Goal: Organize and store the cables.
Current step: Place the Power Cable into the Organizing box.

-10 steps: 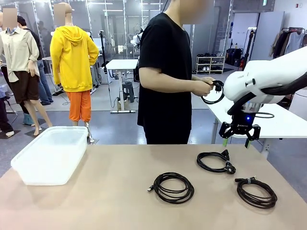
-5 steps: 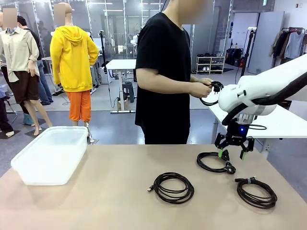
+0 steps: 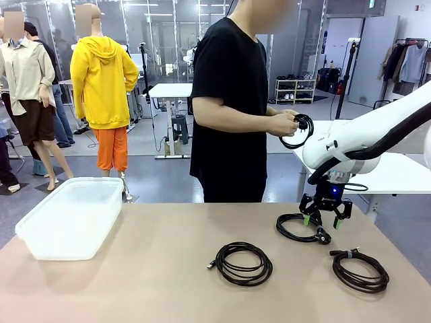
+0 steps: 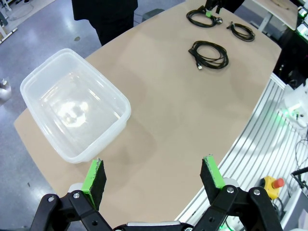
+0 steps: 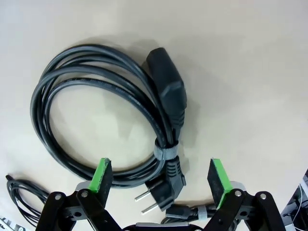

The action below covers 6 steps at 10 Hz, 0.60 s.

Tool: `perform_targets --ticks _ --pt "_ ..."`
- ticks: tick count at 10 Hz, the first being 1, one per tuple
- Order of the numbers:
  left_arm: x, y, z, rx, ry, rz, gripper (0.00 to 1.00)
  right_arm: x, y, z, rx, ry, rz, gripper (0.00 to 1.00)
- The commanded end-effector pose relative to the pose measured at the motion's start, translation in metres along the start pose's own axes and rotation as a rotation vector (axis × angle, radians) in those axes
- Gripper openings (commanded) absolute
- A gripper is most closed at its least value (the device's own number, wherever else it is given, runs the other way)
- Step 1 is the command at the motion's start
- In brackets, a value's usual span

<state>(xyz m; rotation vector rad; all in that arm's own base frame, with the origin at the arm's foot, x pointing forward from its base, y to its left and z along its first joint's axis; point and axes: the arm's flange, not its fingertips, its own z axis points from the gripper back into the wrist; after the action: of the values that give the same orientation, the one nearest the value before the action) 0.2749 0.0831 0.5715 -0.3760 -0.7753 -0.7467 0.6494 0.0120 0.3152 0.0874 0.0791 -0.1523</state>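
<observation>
We see the left gripper high above the near-left part of a tan table, its green-padded fingers spread wide over bare tabletop. Below it, toward the table's left end, sits a clear plastic bin.

Three of the cables lie on the right half of the table, each wound into a round black coil and well apart from the bin. Nearest us are a thin coil close to the middle and a tied coil toward the right edge. Just behind them lies a power cord, bound by a grey tie, with a two-pin plug and a chunky connector resting against the loop.

The right gripper hangs low over this power cord, fingers spread and pointing down on either side of the tied section. We cannot tell whether the pads touch the cord.

At the far side stands a person in a black T-shirt. The person's hands hold a fourth coil at waist height.
</observation>
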Motion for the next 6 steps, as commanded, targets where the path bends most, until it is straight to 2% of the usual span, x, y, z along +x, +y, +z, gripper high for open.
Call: perform_targets --ticks 1,4,5,6 --pt "0.001 -0.001 0.000 -0.007 -0.005 -0.008 1.00 0.005 0.002 -0.005 0.017 0.002 -0.033 1.00" --pt "0.001 -0.001 0.000 -0.007 -0.005 -0.008 1.00 0.009 0.002 -0.011 0.017 -0.007 -0.053 1.00" --pt "0.001 -0.001 0.000 -0.007 -0.005 -0.008 1.00 0.010 0.002 -0.014 0.020 -0.001 -0.055 0.81" --pt "0.001 -0.001 0.000 -0.007 -0.005 -0.008 1.00 0.011 0.002 -0.016 0.014 -0.001 -0.048 0.42"
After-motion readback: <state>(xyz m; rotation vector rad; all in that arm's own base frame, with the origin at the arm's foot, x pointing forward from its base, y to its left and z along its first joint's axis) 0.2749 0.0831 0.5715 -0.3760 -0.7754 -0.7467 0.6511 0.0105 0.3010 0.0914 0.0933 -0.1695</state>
